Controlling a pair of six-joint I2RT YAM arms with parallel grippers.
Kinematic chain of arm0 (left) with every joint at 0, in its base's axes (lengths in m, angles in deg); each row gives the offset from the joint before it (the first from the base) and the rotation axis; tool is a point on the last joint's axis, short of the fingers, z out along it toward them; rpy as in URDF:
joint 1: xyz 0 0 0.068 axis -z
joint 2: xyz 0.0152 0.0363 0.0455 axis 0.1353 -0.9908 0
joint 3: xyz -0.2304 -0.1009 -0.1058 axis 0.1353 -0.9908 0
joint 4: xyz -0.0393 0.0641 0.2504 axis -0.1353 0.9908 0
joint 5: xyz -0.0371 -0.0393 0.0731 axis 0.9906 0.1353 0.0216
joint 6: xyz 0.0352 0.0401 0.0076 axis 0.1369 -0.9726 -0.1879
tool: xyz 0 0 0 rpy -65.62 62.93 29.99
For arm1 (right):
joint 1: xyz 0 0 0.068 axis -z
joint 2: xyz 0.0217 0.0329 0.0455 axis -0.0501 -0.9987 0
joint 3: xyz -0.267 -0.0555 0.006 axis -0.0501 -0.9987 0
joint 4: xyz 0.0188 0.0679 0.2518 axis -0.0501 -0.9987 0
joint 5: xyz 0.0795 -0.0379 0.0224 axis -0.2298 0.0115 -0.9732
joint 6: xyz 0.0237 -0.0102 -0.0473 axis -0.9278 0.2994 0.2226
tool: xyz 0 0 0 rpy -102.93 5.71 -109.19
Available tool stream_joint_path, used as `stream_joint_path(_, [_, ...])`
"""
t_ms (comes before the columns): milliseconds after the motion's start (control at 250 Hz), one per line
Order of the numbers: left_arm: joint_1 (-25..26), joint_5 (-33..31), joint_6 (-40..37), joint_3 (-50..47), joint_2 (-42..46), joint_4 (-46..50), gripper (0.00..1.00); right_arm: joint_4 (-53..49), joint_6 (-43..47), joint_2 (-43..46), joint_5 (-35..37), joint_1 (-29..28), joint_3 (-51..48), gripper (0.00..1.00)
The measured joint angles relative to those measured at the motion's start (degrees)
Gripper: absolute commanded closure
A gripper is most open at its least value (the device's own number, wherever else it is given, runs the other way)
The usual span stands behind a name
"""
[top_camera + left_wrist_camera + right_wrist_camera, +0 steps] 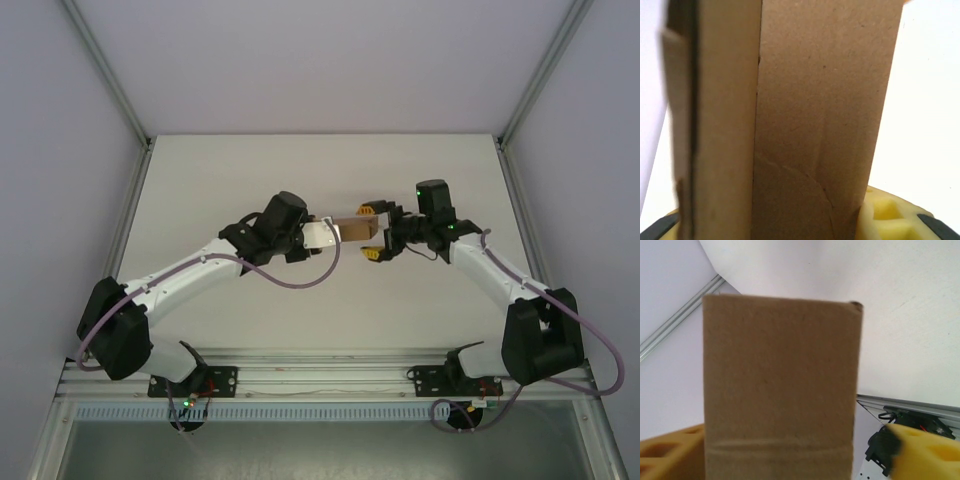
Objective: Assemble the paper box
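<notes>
**Kraft box held up between the two arms**

The paper box (355,230) sits mid-table, above the white table (300,170), between the two wrists. The left gripper (333,233) pinches its left end. The right gripper (374,231) stands spread wide around the other end, one yellow finger on each side.

It looks light and thin-walled: stiff along its creases, easy to dent on a flat panel, and likely to skew if squeezed hard. I'd take it across two opposite walls near a folded edge, not mid-panel.

The top view gives the layout, but not the contact. From the left wrist, the box (815,125) fills the frame, with a curved crease low on the panel, a loose flap edge at the left, and a yellow pad (885,215) hard against its lower right corner. From the right wrist, the box (780,390) shows a plain face with a fold line near the bottom. One finger (670,452) is just beside it, while the other finger (927,452) stands apart from it.
</notes>
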Motion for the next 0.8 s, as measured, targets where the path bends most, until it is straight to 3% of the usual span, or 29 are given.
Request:
stream_joint_path(160, [-0.1,-0.4,0.2,0.0,0.0,1.9,0.7,-3.4,7.9,0.8,3.3,3.1,0.9,0.0])
stream_joint_path(292, [-2.0,4.0,0.1,2.0,-0.5,9.2,0.73,-11.8,27.5,5.2,18.3,7.3,6.2,0.0])
stream_joint_path(428, [-5.6,10.1,1.8,7.2,-5.3,16.5,0.75,-5.7,48.8,19.0,29.9,7.7,1.7,0.0])
stream_joint_path(524, [-8.1,12.9,3.9,11.9,-11.5,21.1,0.74,0.3,59.1,26.2,30.6,7.7,-4.3,0.0])
stream_joint_path(564, [-8.8,13.7,4.3,13.9,-14.3,23.1,0.74,1.1,62.2,26.5,30.3,7.7,-4.7,0.04])
stream_joint_path(652, [-9.1,14.6,5.2,17.9,-20.2,27.4,0.74,1.2,69.3,23.1,29.0,7.2,-3.4,0.12])
stream_joint_path(799, [-9.1,15.3,5.7,25.8,-27.0,33.7,0.74,-5.8,81.6,13.4,27.1,3.7,2.2,0.15])
